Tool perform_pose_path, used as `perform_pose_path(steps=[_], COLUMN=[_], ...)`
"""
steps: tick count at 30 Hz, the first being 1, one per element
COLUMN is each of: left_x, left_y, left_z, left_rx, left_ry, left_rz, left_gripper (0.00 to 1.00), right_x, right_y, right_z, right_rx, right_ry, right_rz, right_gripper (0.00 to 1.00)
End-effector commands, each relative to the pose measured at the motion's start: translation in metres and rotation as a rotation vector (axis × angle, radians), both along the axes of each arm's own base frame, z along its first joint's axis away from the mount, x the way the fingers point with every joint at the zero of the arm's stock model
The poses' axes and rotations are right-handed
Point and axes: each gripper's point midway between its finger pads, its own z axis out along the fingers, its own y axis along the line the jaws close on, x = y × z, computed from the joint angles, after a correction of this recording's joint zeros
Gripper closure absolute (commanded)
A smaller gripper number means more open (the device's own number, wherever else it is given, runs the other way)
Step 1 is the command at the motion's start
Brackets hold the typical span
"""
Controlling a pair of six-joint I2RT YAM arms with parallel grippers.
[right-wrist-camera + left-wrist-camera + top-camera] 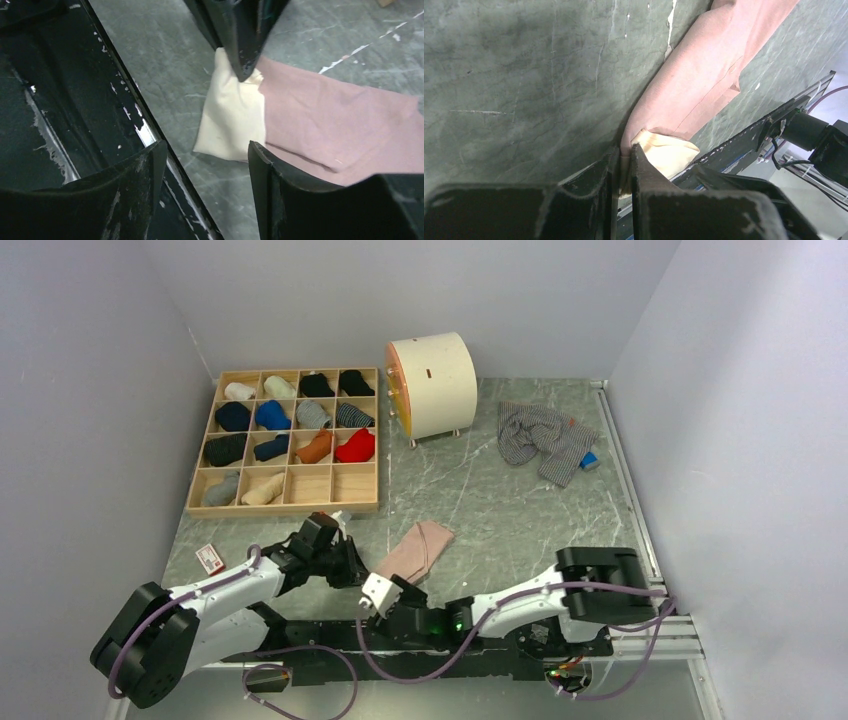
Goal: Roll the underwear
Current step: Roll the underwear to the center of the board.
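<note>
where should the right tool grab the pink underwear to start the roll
Take the cream-lined near end at its free corner, coming in from the near side. The pink underwear lies flat, so only edges offer a pinch, and the left tool clamps that end's other side.

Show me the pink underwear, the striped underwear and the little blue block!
pink underwear (pixel 418 548): top view, middle of the folded cloth.
striped underwear (pixel 538 438): top view, middle of the crumpled heap.
blue block (pixel 589 461): top view, its top face.

High rear overview — both wrist views close, sharing pink underwear (pixel 325 115)
</note>
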Motion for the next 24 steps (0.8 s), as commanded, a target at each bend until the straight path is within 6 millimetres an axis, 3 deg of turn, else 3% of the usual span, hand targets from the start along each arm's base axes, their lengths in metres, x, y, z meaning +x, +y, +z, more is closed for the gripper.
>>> perform_pose_path(steps=[1, 6, 12, 15, 20, 24], left_x=[-0.012, -0.014, -0.011, -0.011, -0.013, -0.013], left_y=[0.016, 0.018, 0.015, 0.016, 0.017, 0.017], left_z=[-0.018, -0.021, -0.02, -0.019, -0.02, -0.018], left_rx=[0.095, 0.107, 0.106, 0.108, 0.105, 0.11], left_ry=[0.042, 0.05, 0.054, 0.055, 0.059, 0.058], left_rz=[-0.007, -0.015, -0.021, -0.017, -0.015, -0.019], left_gripper=[0.88, 0.88, 0.88, 0.88, 0.87, 0.86], right_x=[0.009, 0.01, -0.003, 0.002, 0.012, 0.011], right_y=[0.019, 0.016, 0.018, 0.009, -0.008, -0.008], right_z=[0.004, -0.005, -0.038, -0.055, -0.059, -0.061], right_rx=[0.063, 0.054, -0.028, -0.074, -0.061, -0.049], right_ry=[-0.046, -0.067, -0.005, 0.002, 0.041, 0.063], right_rz=[-0.111, -0.096, -0.026, -0.074, -0.127, -0.115], right_gripper=[0.36, 0.38, 0.42, 0.46, 0.57, 0.56])
